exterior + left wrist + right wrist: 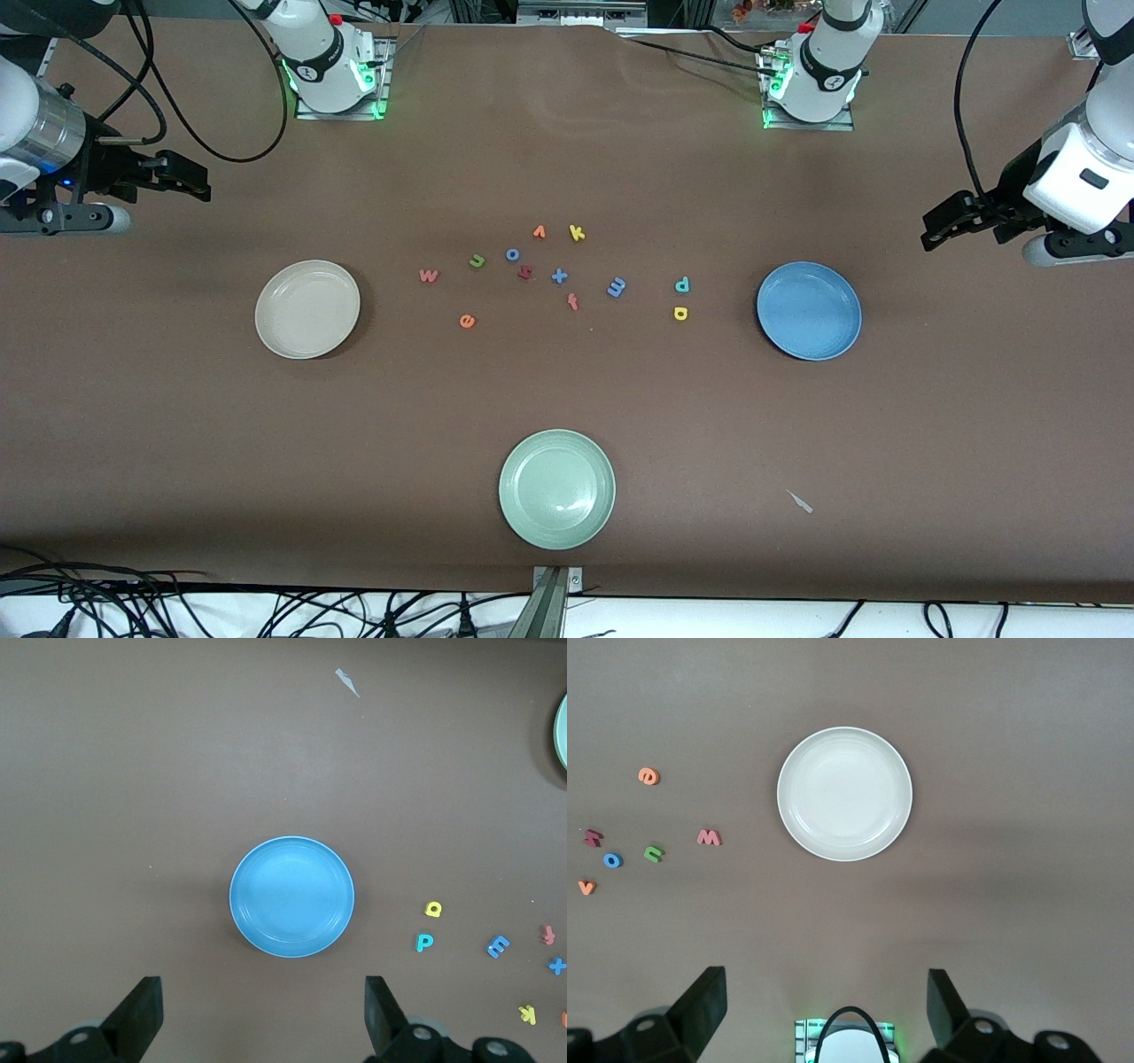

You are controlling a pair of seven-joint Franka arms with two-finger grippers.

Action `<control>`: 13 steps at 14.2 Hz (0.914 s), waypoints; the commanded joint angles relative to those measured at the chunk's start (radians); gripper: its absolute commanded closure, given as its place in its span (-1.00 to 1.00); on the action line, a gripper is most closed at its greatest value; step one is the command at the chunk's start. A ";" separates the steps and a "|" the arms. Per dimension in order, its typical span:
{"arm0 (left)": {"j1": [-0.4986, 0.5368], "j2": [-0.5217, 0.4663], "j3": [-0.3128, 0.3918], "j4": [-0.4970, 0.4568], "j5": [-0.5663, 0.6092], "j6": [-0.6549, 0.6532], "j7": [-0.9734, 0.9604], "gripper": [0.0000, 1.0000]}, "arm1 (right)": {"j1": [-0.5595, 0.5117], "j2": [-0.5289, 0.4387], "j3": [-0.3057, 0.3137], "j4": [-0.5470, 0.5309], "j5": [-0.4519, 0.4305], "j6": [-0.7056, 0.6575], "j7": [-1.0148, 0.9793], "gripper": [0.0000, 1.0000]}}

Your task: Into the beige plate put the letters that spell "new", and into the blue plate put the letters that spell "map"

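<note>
The empty beige plate (pixel 307 308) (pixel 844 793) lies toward the right arm's end of the table. The empty blue plate (pixel 808 310) (pixel 291 896) lies toward the left arm's end. Between them on the table lie the pink w (pixel 429 276) (pixel 709 837), green n (pixel 477 260) (pixel 653 853), orange e (pixel 467 321) (pixel 648 775), periwinkle m (pixel 616 286) (pixel 498 947), teal p (pixel 682 284) (pixel 425 943) and yellow a (pixel 680 313) (pixel 433 909). My left gripper (pixel 932 229) (pixel 261 1010) hangs open and empty over bare table at its own end. My right gripper (pixel 197 182) (pixel 824 1005) is likewise open and empty at its end.
Mixed among the task letters are a blue o (pixel 512 254), orange v (pixel 539 232), yellow k (pixel 577 233), dark red letter (pixel 525 273), blue x (pixel 559 276) and red t (pixel 573 301). A pale green plate (pixel 556 488) sits nearest the front camera, a small paper scrap (pixel 800 501) beside it.
</note>
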 commanded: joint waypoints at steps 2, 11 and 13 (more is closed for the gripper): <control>0.005 0.016 -0.002 0.035 0.002 -0.046 0.021 -1.00 | 0.000 0.002 -0.015 0.010 0.022 -0.004 -0.008 -1.00; 0.006 0.017 0.002 0.042 0.003 -0.051 0.024 -1.00 | 0.000 0.002 -0.018 0.008 0.024 -0.006 -0.009 -1.00; 0.005 0.017 0.002 0.043 0.003 -0.051 0.024 -1.00 | 0.000 0.002 -0.018 0.008 0.024 -0.006 -0.009 -1.00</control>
